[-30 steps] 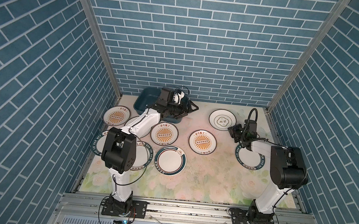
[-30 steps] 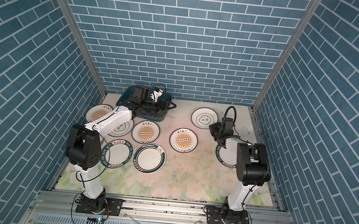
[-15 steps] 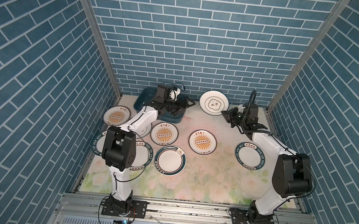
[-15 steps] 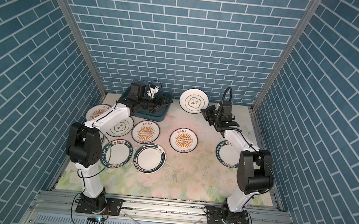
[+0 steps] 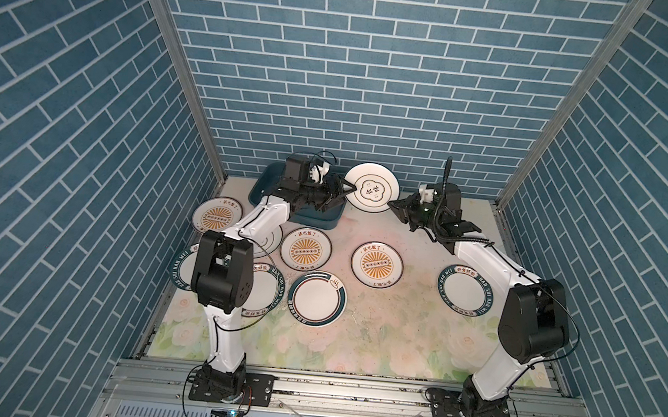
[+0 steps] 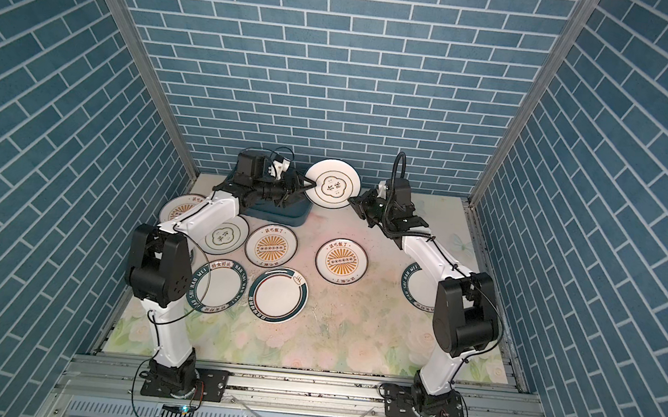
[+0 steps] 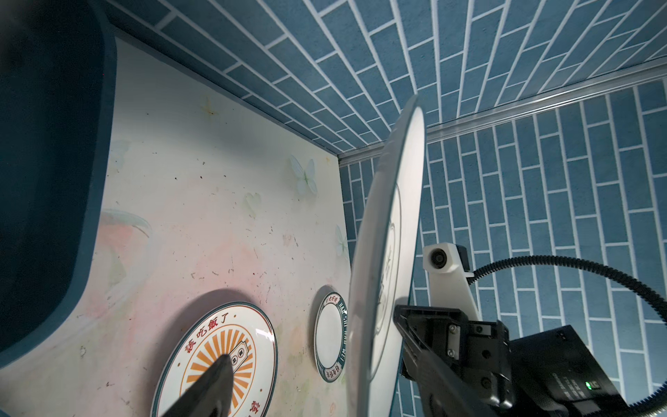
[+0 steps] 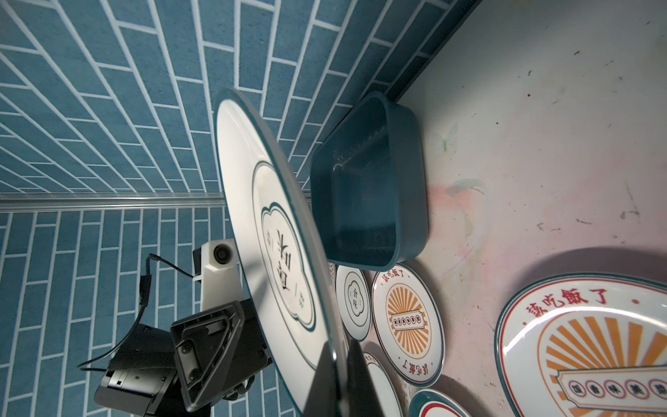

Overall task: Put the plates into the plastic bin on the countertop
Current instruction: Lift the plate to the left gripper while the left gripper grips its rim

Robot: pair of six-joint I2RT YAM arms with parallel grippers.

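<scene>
An emblem plate (image 5: pixel 372 188) (image 6: pixel 332 188) hangs tilted in the air at the back, just right of the teal plastic bin (image 5: pixel 319 218) (image 6: pixel 281 213). My right gripper (image 5: pixel 393 202) (image 8: pixel 335 379) is shut on its right rim. At the plate's left rim my left gripper (image 5: pixel 344 191) (image 7: pixel 328 393) is open, one finger on each side of it, above the bin's right end. In the right wrist view the bin (image 8: pixel 368 202) holds nothing. Several more plates lie flat on the countertop (image 5: pixel 396 328), among them a sunburst plate (image 5: pixel 377 264) and a lettered-rim plate (image 5: pixel 467 291).
Plates crowd the left half of the countertop: sunburst plates (image 5: pixel 216 217) (image 5: pixel 305 248), a green-banded plate (image 5: pixel 316 297) and a lettered plate (image 5: pixel 261 290) partly under the left arm. Brick walls close in the back and both sides. A metal rail (image 5: pixel 348 390) runs along the front.
My right gripper has lifted the emblem plate off the countertop and carried it left, up toward the bin. My left gripper has stayed over the bin's right end, its jaws narrowing.
</scene>
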